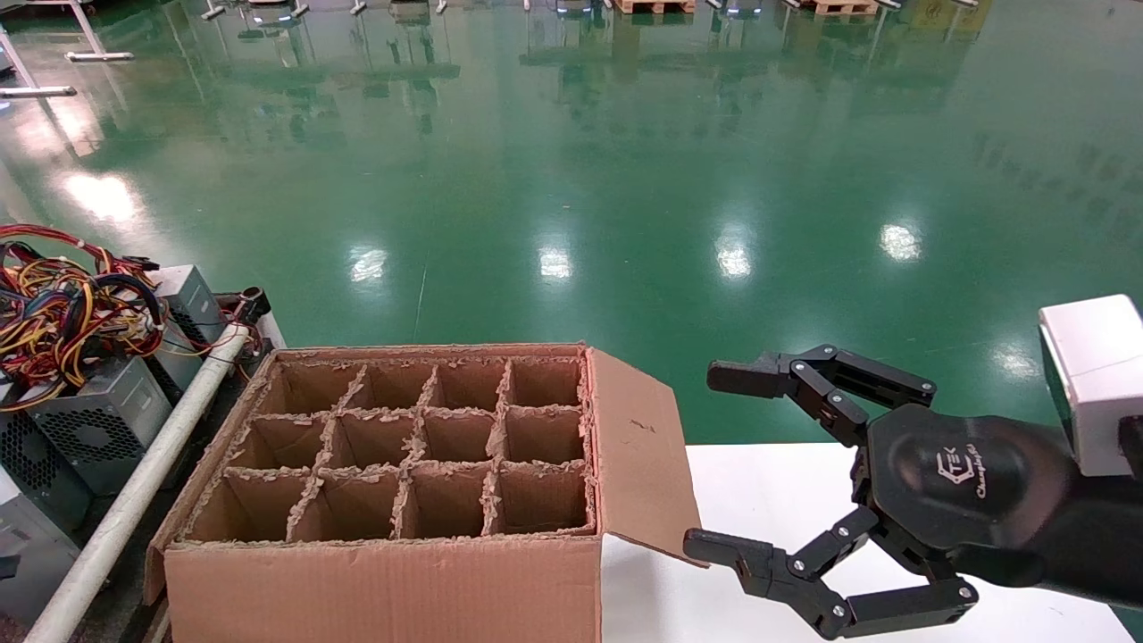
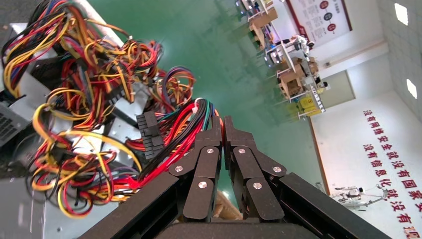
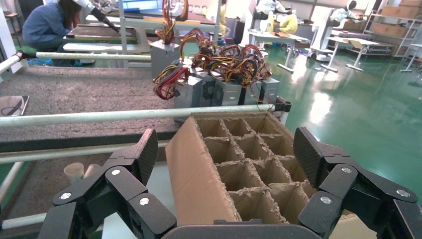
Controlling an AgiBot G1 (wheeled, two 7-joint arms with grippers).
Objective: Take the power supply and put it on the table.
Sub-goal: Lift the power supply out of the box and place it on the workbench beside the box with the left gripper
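Note:
Several grey power supplies [image 1: 98,415] with tangled coloured cables [image 1: 62,299] stand at the far left, beyond a white rail. In the right wrist view they [image 3: 219,92] sit behind the box. My left gripper [image 2: 222,122] is outside the head view; it is shut on the cables of a lifted power supply, its tips close to the cable bundles [image 2: 89,99]. The white table [image 1: 786,500] lies at the lower right. My right gripper [image 1: 717,460] hovers over it, open and empty, just right of the box flap. In its own view the right gripper [image 3: 226,149] faces the box.
A brown cardboard box [image 1: 384,580] with divider cells fills the lower middle, its right flap [image 1: 638,446] leaning out toward the right gripper. A white pipe rail [image 1: 134,500] runs between the box and the power supplies. Green floor [image 1: 625,179] lies beyond.

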